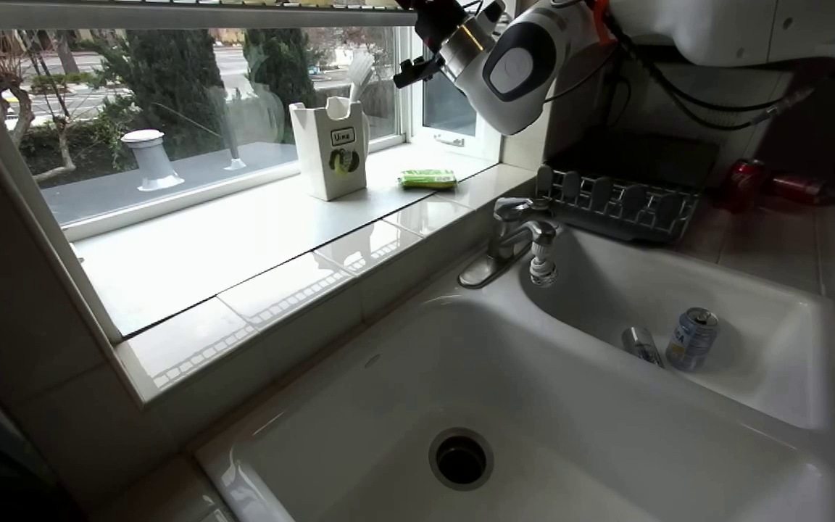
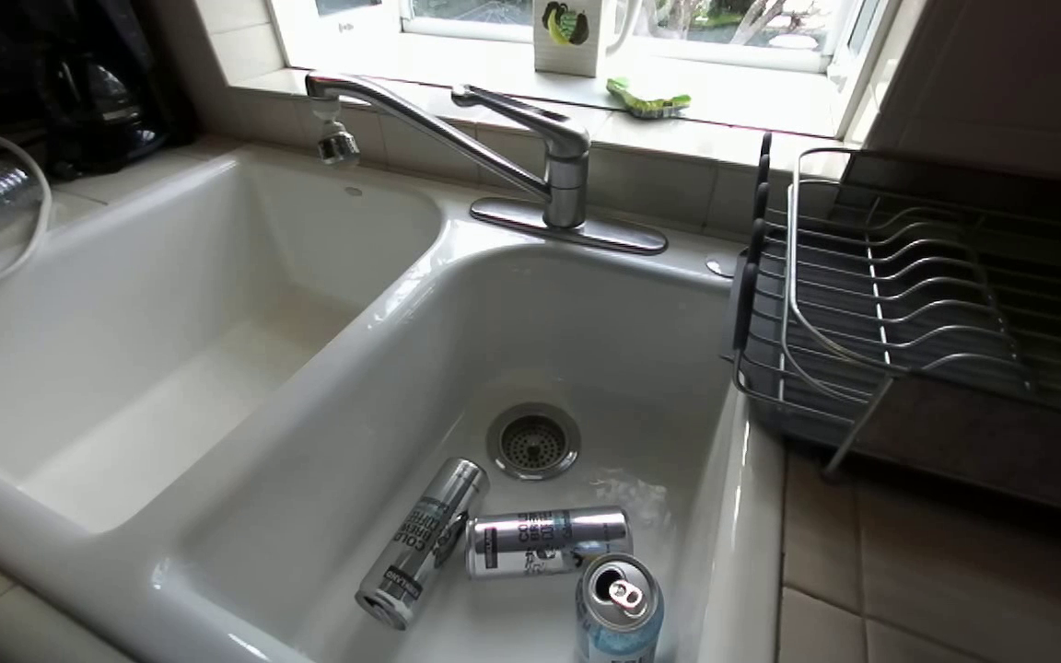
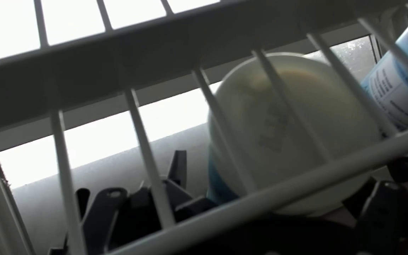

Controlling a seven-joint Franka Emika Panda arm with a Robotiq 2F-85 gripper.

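In the wrist view, my gripper (image 3: 266,177) has its dark fingers spread apart at left and right. A white round-bottomed container (image 3: 296,124) with a blue side shows between them, seen from its underside. A gap shows between the left finger and the container; contact at the right finger is too dark to tell. White bars of a wire shelf (image 3: 260,191) cross in front of the gripper and the container. A blue and white bottle (image 3: 398,81) leans at the upper right, behind the bars. In an exterior view the arm (image 1: 522,69) reaches up past the top edge, where the fingers are cut off.
A double sink (image 1: 519,362) lies below, with a faucet (image 2: 567,175) and three cans, one standing (image 2: 618,612), two lying (image 2: 549,541). A dish rack (image 2: 899,304) stands beside it. A white pitcher (image 1: 330,152) and a green packet (image 1: 427,179) sit on the windowsill.
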